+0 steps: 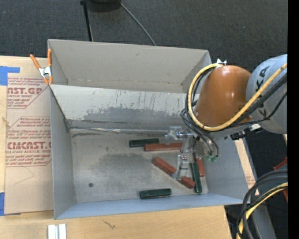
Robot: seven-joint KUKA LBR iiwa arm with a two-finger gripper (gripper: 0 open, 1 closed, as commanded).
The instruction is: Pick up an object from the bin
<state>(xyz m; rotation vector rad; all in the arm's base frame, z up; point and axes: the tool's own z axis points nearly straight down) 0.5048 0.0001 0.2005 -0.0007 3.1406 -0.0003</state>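
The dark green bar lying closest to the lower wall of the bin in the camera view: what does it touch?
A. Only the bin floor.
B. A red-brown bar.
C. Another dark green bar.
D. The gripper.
A: the dark green bar lies alone, clear of the gripper and the nearest red-brown bar.

Floor: a dark grey carpet, finely speckled, was seen across the top.
Table: a pale wooden top was seen along the lower edge, marked by a small dark scuff.
Cable: a thin black cable was laid in a curve over the carpet.
Stand: a black bar was seen running down from a dark base at the top edge.
Light: carpet and table were evenly lit.
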